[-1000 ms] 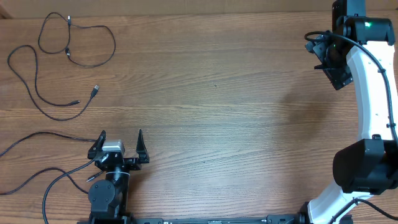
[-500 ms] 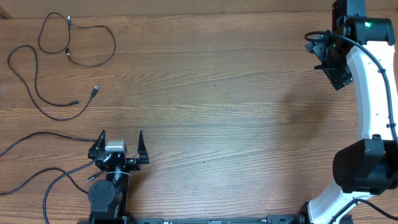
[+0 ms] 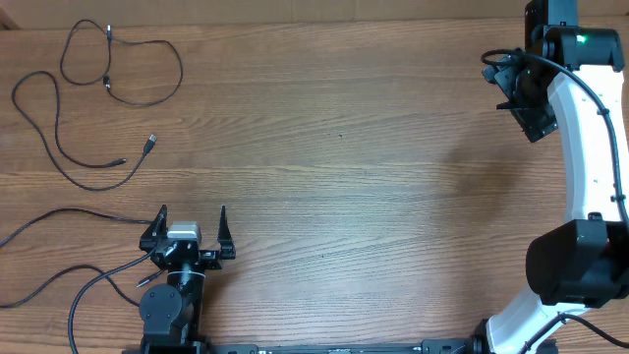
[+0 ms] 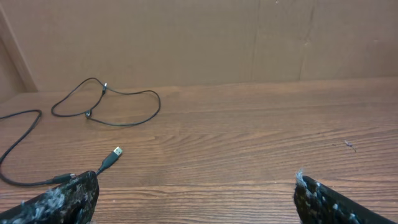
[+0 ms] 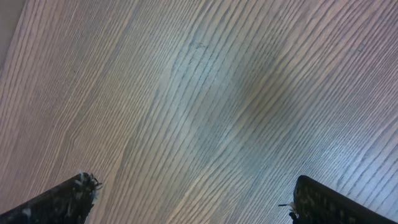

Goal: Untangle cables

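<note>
Cables (image 3: pixel 150 144) on table (image 3: pixel 344 197), far-left corner, lying apart.

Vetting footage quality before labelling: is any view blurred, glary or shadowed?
Overhead: evenly lit and sharp, the thin cables crisp against the table. Left wrist: cables sharp, its own fingertips soft at the bottom corners. Right wrist: pale sheen and a soft dark shadow patch on the wood grain.

You have two thin black cables (image 3: pixel 105 83) lying slack at the far-left corner of the desk (image 3: pixel 344 197). One forms a loop, and the other curves to a silver-tipped plug (image 3: pixel 151 144). They look to be apart.
</note>
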